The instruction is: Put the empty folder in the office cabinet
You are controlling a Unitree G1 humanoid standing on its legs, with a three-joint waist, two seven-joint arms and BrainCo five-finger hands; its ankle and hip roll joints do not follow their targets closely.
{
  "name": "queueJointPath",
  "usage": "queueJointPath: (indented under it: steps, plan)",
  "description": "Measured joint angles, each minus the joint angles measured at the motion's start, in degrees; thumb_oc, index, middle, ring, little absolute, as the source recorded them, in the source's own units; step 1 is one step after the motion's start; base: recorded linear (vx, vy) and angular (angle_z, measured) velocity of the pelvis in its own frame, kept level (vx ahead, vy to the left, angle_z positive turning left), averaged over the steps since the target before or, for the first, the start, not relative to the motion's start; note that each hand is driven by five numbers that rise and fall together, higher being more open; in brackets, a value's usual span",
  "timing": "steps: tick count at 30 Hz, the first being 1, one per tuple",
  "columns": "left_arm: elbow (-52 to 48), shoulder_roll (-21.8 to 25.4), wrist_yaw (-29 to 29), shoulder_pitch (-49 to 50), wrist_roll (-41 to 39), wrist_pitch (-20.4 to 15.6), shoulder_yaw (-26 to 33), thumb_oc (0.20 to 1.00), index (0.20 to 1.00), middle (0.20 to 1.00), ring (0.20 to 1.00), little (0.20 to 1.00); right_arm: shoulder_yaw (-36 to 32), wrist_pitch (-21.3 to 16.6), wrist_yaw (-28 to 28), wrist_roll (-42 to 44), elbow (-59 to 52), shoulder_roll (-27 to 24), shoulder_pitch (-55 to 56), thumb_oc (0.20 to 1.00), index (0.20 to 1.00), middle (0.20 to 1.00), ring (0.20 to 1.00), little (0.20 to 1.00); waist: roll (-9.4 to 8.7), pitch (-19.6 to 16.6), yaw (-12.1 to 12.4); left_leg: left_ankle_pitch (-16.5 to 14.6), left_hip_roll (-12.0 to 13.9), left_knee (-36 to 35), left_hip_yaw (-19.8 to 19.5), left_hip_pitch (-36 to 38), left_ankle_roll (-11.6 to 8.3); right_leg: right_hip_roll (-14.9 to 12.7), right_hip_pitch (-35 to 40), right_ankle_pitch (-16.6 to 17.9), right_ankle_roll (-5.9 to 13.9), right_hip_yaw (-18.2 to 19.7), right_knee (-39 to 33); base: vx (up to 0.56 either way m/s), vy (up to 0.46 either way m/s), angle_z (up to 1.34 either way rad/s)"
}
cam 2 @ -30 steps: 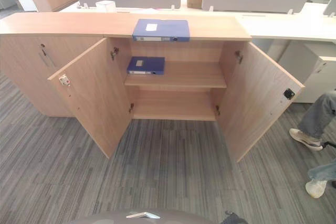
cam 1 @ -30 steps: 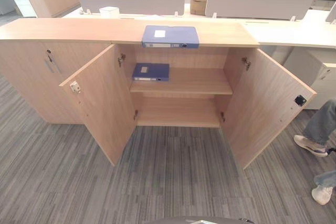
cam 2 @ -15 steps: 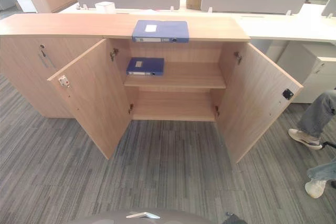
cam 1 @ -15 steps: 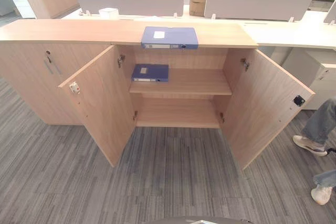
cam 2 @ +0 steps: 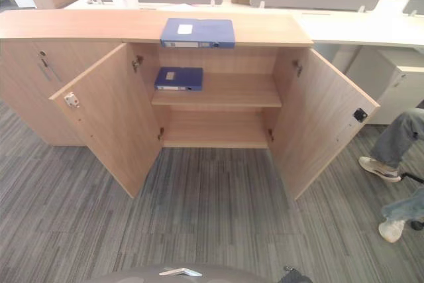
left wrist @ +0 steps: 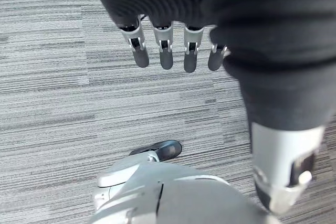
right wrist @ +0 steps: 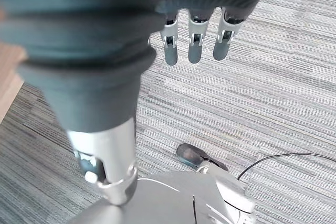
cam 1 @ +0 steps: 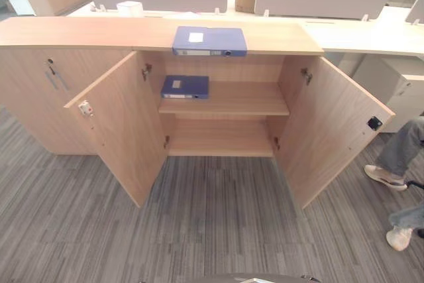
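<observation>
A: Where was the folder [cam 1: 209, 40] to put away?

B: It lay flat on the counter [cam 1: 86, 33], above the open cabinet [cam 1: 222, 138]. A second folder [cam 1: 185, 87] already lay on the upper shelf [cam 1: 245, 101].

A: And the hands?

B: The left hand [left wrist: 167, 51] and the right hand [right wrist: 194, 38] hung over the floor [cam 1: 218, 230], fingers straight and relaxed, holding nothing.

A: How should it go well?

B: I think the robot needed to step closer between both doors, take the folder at its front edge, and keep it level.
</observation>
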Motion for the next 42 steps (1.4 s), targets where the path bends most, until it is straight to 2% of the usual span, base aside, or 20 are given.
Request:
queueJointPath:
  steps: [2,4,5,6,7,8,9,11,14,17,19,23,25,27,29,31,32,33,38,42]
  plan:
    - [-0.03,0.91,0.1,-2.74,-1.31,-0.34,1.38,1.0,1.0,1.0,1.0,1.0,0.22,-0.01,0.29,-0.01,0.1,0.35,-1.93,1.0,1.0,1.0,1.0,1.0,-2.16,3.47,0.52,-2.1,0.22,13.4,0.44,-8.33,-3.47,-0.78,-3.46,-1.08,-1.76,-0.14,3.2,-0.17,-0.112,0.07]
    - [-0.2,0.61,0.54,-3.51,-2.53,-0.22,2.11,1.0,1.0,1.0,1.0,1.0,-0.29,0.02,0.47,-0.01,-0.37,-0.48,-2.63,1.0,1.0,1.0,1.0,1.0,-1.4,5.28,1.11,-2.73,1.4,21.59,0.13,-13.47,-5.23,0.9,-5.42,-0.51,-3.35,-1.88,6.14,0.04,-0.057,0.13]
    - [-0.67,1.45,1.17,-6.86,-3.74,-0.94,1.54,1.0,1.0,1.0,1.0,1.0,-1.12,-0.55,0.3,0.0,0.41,-0.59,-5.88,1.0,1.0,1.0,1.0,1.0,-2.13,9.49,2.42,0.92,2.5,39.36,-0.85,-25.49,-9.59,0.24,-10.16,-4.93,-7.99,-5.55,14.13,0.28,0.021,0.47]
    - [-0.78,1.81,1.59,-8.68,-4.48,-1.02,1.01,1.0,1.0,1.0,1.0,1.0,-1.91,0.38,0.24,0.0,2.75,-0.35,-7.7,1.0,1.0,1.0,1.0,1.0,-1.99,12.5,3.09,3.54,4.11,47.31,-0.73,-32.74,-10.66,0.05,-10.22,-5.58,-6.59,-6.24,15.08,0.37,0.074,0.56]
    - [-0.26,1.71,1.7,-8.02,-4.57,-1.32,1.46,1.0,1.0,1.0,1.0,1.0,-1.3,0.62,-0.06,0.01,2.3,-0.3,-8.4,1.0,1.0,1.0,1.0,1.0,-2.31,12.96,4.22,2.48,5.88,36.39,3.81,-35.7,-9.02,0.46,-10.18,-5.09,-4.23,-5.18,12.79,0.22,0.055,0.36]
    - [-0.26,1.71,1.7,-8.02,-4.57,-1.32,1.46,1.0,1.0,1.0,1.0,1.0,-1.3,0.62,-0.06,0.01,2.3,-0.3,-8.4,1.0,1.0,1.0,1.0,1.0,-2.31,12.96,4.22,2.48,5.88,36.39,3.81,-35.7,-9.02,0.46,-10.18,-5.09,-4.23,-5.18,12.79,0.23,0.077,0.01]
    - [0.51,0.61,1.82,-5.58,-4.54,-1.22,1.19,1.0,1.0,1.0,1.0,1.0,-0.56,0.4,-0.33,0.01,2.53,-0.67,-9.37,1.0,1.0,1.0,1.0,1.0,-1.01,13.36,5.77,4.44,6.91,14.52,5.83,-35.46,-8.13,1.68,-6.78,-4.67,-2.34,-4.72,6.31,0.12,0.045,-0.1]
    - [2.44,-0.43,1.92,-2.34,-4.54,-0.5,1.4,1.0,1.0,1.0,1.0,1.0,0.19,-0.08,-0.37,0.02,2.46,-0.87,-10.02,1.0,1.0,1.0,1.0,1.0,0.89,14.06,7.19,7.45,8.13,4.14,4.4,-35.41,-9.14,2.83,-4.47,-1.59,-3.86,-4.71,4.13,0.26,0.093,-0.39]
    - [3.72,-1.05,1.9,-0.89,-4.52,-0.04,1.46,1.0,1.0,1.0,1.0,1.0,0.16,-0.53,-0.62,0.02,2.09,-1.11,-9.42,1.0,1.0,1.0,1.0,1.0,2.15,13.98,7.26,7.89,8.53,0.36,3.03,-36.07,-9.68,3.9,-3.37,-2.07,-4.83,-4.72,4.17,0.4,0.195,-0.24]
    - [6.44,-0.8,2.36,0.29,-3.75,-0.94,3.38,1.0,1.0,1.0,1.0,1.0,-0.01,-1.14,-0.91,0.05,2.99,-2.35,-9.47,1.0,1.0,1.0,1.0,1.0,2.99,14.4,8.98,7.01,11.76,-0.27,8.29,-34.92,-7.56,4.23,-2.56,-3.46,-2.83,-2.16,4.42,0.64,0.298,-0.61]
    - [7.01,-0.76,2.68,2.86,-3.24,-0.71,9.04,1.0,1.0,1.0,1.0,1.0,-0.16,-1.18,-0.87,0.02,4.4,-2.97,-9.66,1.0,1.0,1.0,1.0,1.0,2.34,13.68,10.96,5.85,13.41,4.57,4.8,-26.0,-8.06,4.52,1.47,-3.56,-2.13,5.77,4.15,0.55,0.256,-1.38]
    - [6.12,0.03,3.36,-0.44,-2.08,-0.34,6.18,1.0,1.0,1.0,1.0,1.0,-0.62,-1.39,-0.74,0.02,3.96,-3.69,-4.93,1.0,1.0,1.0,1.0,1.0,1.04,6.84,9.77,6.02,10.36,9.28,4.62,-19.73,-5.64,1.96,2.6,-9.27,-1.8,7.97,6.15,0.45,0.214,-0.54]
    - [2.73,2.61,3.99,-2.97,-2.16,-1.27,5.18,1.0,1.0,1.0,1.0,1.0,0.48,-1.23,-0.74,0.02,3.76,-0.88,-2.01,1.0,1.0,1.0,1.0,1.0,-4.37,2.23,8.07,5.15,4.72,8.12,7.65,-15.98,-1.02,-3.22,2.35,-11.64,1.74,6.33,13.02,0.39,0.316,-0.19]
    - [-0.47,5.71,3.85,-11.46,-2.37,-0.01,1.2,1.0,1.0,1.0,1.0,1.0,6.94,-0.28,0.39,-0.05,-2.26,0.16,-3.6,1.0,1.0,1.0,1.0,1.0,-3.16,2.03,6.15,5.59,5.46,2.92,10.49,-9.1,0.77,-3.87,-7.13,-5.8,5.73,3.61,34.77,0.35,0.372,-0.58]
    - [-3.82,9.66,4.36,-14.31,-2.42,-2.86,0.1,1.0,1.0,1.0,1.0,1.0,6.01,-2.64,0.27,-0.03,-10.85,0.0,-6.04,1.0,1.0,1.0,1.0,1.0,-1.46,1.97,3.47,3.32,3.21,2.12,11.27,-5.85,3.83,-10.03,-18.02,-2.45,5.23,1.15,53.95,0.3,0.254,-0.77]
    - [-6.48,9.5,4.89,-14.81,-2.46,-3.81,-0.38,1.0,1.0,1.0,1.0,1.0,4.5,-2.72,-0.15,-0.03,-11.06,-0.62,-7.44,1.0,1.0,1.0,1.0,1.0,3.19,1.6,1.84,2.32,2.44,0.53,9.48,-3.71,4.81,-12.32,-19.3,-3.28,5.18,-1.96,50.75,0.32,0.084,0.16]
    - [-6.8,7.99,5.14,-15.56,-2.46,-3.92,-0.99,1.0,1.0,1.0,1.0,1.0,4.35,-2.56,-0.16,-0.05,-10.57,-1.93,-6.82,1.0,1.0,1.0,1.0,1.0,7.01,1.83,1.32,1.54,1.9,-0.15,7.78,-2.16,4.29,-13.33,-18.53,-4.94,5.4,-5.21,41.21,0.23,-0.024,0.49]
    - [-6.69,8.05,5.13,-15.01,-2.43,-3.97,-1.78,1.0,1.0,1.0,1.0,1.0,4.4,-2.49,-0.16,-0.08,-8.96,-2.0,-6.31,1.0,1.0,1.0,1.0,1.0,7.46,1.81,1.78,1.42,0.55,-0.12,7.93,-1.39,4.09,-13.87,-18.2,-4.77,5.69,-6.02,32.56,0.21,-0.089,0.42]
    - [-4.33,8.74,5.87,-9.23,-2.34,-3.46,-2.15,1.0,1.0,1.0,1.0,1.0,1.02,-2.27,-0.96,-0.2,-6.55,-2.07,-5.46,1.0,1.0,1.0,1.0,1.0,5.14,1.34,1.25,0.42,-1.76,-0.09,6.6,2.26,2.5,-11.82,-17.31,0.59,7.49,-7.0,13.89,0.23,-0.141,0.28]
    - [-2.25,8.12,6.16,-2.69,-2.24,-3.16,-0.26,1.0,1.0,1.0,1.0,1.0,-2.91,-2.36,-1.62,-0.02,-7.33,-1.97,-3.6,1.0,1.0,1.0,1.0,1.0,1.06,0.03,-0.71,-2.6,-1.77,-0.12,7.68,6.3,-0.58,-11.71,-19.99,7.66,9.54,-4.52,10.7,0.23,-0.188,0.16]
